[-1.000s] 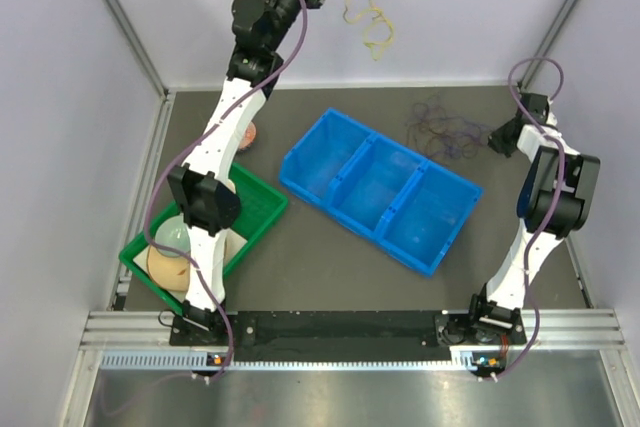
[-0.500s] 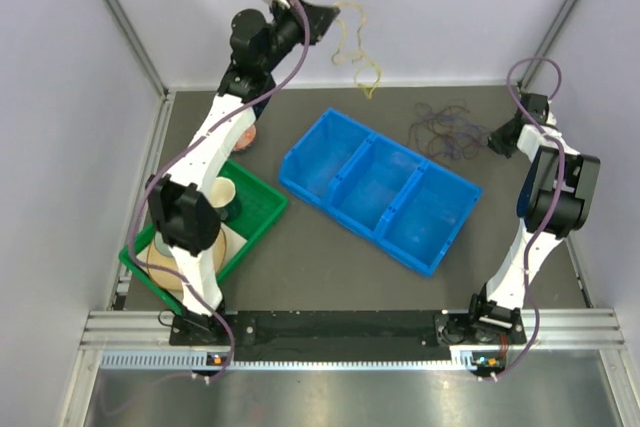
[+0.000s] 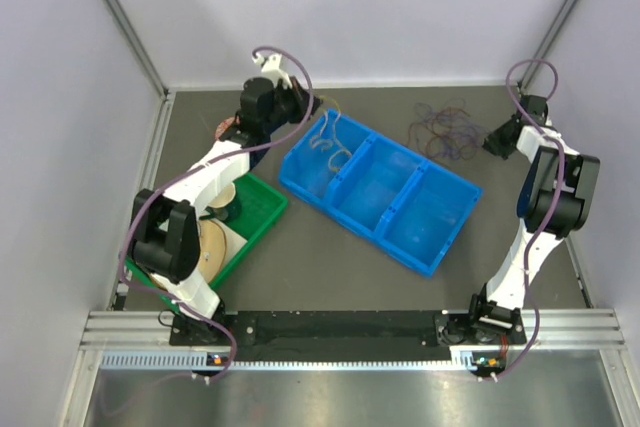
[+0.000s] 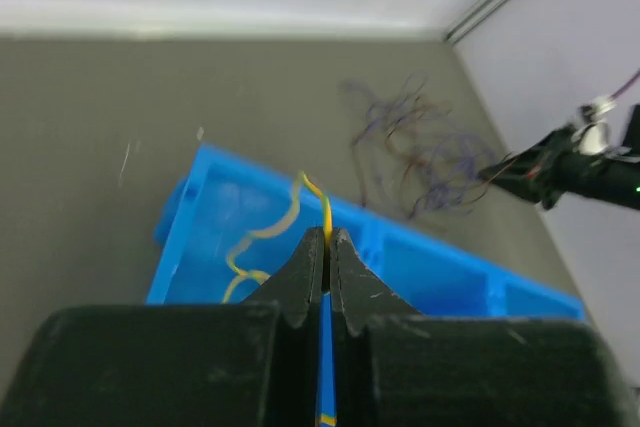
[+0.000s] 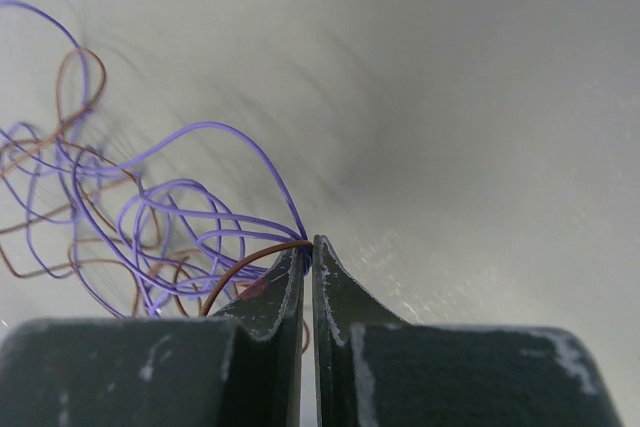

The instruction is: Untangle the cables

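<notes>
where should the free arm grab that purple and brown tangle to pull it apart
Probably a loose outer loop on the left edge of the tangle, opposite the right gripper, which pinches its right edge. Come straight down from above and close across a single strand: the wires lie flat and spread out at the edges, while the middle looks densely crossed.

The left gripper dangles a yellow cable into the end compartment of a blue three-compartment bin, while the right gripper meets a tangle of purple and brown cables.
</notes>
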Tool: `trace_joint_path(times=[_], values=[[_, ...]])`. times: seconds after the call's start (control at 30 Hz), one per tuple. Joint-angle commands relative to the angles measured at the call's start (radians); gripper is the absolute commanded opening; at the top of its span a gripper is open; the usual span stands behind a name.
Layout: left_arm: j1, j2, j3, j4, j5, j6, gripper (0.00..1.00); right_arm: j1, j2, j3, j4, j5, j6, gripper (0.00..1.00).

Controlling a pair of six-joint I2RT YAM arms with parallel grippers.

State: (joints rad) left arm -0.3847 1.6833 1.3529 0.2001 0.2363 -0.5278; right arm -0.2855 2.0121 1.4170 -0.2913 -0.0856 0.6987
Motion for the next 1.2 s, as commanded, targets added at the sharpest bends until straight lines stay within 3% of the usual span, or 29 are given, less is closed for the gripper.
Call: trace_joint_path(times=[0.0,0.17,0.2,0.23,0.3,0.33,0.37,0.47,0.57,0.73,0.93,1.17], values=[[-0.002,-0.062,-0.106,0.098,-0.049,-0.041,0.0,-0.006,-0.055,-0.006,0.015,-0.011,-0.015,0.0],[-0.002,-0.007,-0.104,0.065,-0.009,-0.063,0.02,-0.006,-0.085,0.0,0.014,-0.017,-0.018,0.0],[-0.003,0.007,-0.085,0.05,0.017,-0.052,0.32,-0.006,-0.099,0.0,0.014,-0.019,-0.019,0.0],[-0.003,0.021,-0.058,0.02,0.064,-0.044,0.48,-0.006,-0.104,0.002,0.015,-0.02,-0.022,0.01],[-0.014,0.047,0.012,-0.042,0.086,-0.032,0.68,-0.006,-0.13,0.002,0.014,-0.011,-0.031,0.23],[-0.022,0.049,0.032,-0.057,0.068,0.0,0.92,-0.006,-0.142,-0.004,0.012,-0.003,-0.034,0.31],[-0.037,0.044,0.072,-0.097,0.052,0.02,0.99,-0.006,-0.153,-0.007,0.014,0.01,-0.039,0.43],[-0.068,0.035,0.159,-0.165,-0.014,0.11,0.99,-0.006,-0.196,-0.01,0.001,0.044,-0.056,0.62],[-0.098,0.021,0.222,-0.223,-0.086,0.179,0.99,-0.006,-0.233,-0.013,-0.005,0.056,-0.062,0.66],[-0.157,0.016,0.29,-0.271,-0.179,0.264,0.99,0.009,-0.259,0.009,-0.003,0.032,-0.064,0.67],[-0.163,0.062,0.301,-0.326,-0.227,0.239,0.99,0.094,-0.227,0.08,-0.022,0.02,-0.094,0.67],[-0.125,0.069,0.243,-0.473,-0.577,0.15,0.99,0.129,-0.185,0.091,-0.026,-0.011,-0.085,0.67]])
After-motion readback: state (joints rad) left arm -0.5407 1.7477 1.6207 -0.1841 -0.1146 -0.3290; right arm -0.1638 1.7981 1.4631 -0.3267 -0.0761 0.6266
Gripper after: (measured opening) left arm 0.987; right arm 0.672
